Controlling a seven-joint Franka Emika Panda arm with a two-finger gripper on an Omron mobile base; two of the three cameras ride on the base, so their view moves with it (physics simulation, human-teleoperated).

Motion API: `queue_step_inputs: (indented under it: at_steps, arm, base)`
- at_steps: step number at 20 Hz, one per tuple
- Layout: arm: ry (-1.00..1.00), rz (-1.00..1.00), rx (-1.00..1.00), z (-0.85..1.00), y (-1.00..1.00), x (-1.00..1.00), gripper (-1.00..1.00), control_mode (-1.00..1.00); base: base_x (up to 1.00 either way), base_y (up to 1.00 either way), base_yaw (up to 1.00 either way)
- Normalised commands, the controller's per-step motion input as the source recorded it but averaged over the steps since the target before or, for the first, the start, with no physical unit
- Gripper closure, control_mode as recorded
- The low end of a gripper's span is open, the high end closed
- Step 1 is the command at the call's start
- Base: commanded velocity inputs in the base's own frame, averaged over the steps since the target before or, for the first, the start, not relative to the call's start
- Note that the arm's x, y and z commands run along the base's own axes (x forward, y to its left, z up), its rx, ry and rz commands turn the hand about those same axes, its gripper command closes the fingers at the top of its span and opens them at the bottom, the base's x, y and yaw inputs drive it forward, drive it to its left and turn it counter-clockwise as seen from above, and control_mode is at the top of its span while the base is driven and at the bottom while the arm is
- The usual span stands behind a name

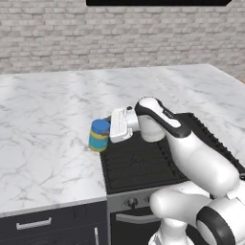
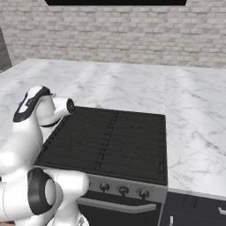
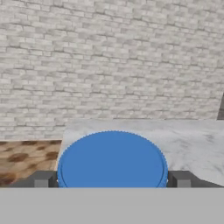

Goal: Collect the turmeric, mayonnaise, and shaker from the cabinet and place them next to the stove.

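The mayonnaise, a short jar with a blue lid and a yellow body, is held above the marble counter just left of the stove. My gripper holds it from the right and is closed on it. In the hand view the blue lid of the mayonnaise lies between my two fingertips, with no gap on either side. The stove has black grates and a silver knob panel. The cabinet is a black strip at the top edge. The turmeric and the shaker are out of view.
White marble counter spreads to the left and behind the stove, and more counter lies to its right. A brick wall closes the back. Dark drawers with silver handles sit below the counter's front edge.
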Motion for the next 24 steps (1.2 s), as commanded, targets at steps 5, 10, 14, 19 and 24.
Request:
queue_step_inputs:
  at_steps: [5, 10, 14, 19, 24]
  arm:
    - [0.0, 0.01, 0.0, -0.41, 0.23, 0.26, 1.0, -1.0]
    - [0.0, 0.0, -0.04, -0.32, 0.15, 0.07, 1.0, -1.0]
    - [-0.02, 0.0, -0.09, -0.27, 0.17, 0.0, 1.0, -1.0]
    - [-0.01, -0.01, -0.11, -0.24, 0.15, 0.0, 1.0, -1.0]
    - [0.0, 0.0, -0.06, -0.27, 0.07, 0.03, 1.0, -1.0]
  base:
    - [0.0, 0.0, 0.0]
    - [0.0, 0.0, 0.0]
    - [0.0, 0.0, 0.0]
    - [0.0, 0.0, 0.0]
    - [0.0, 0.0, 0.0]
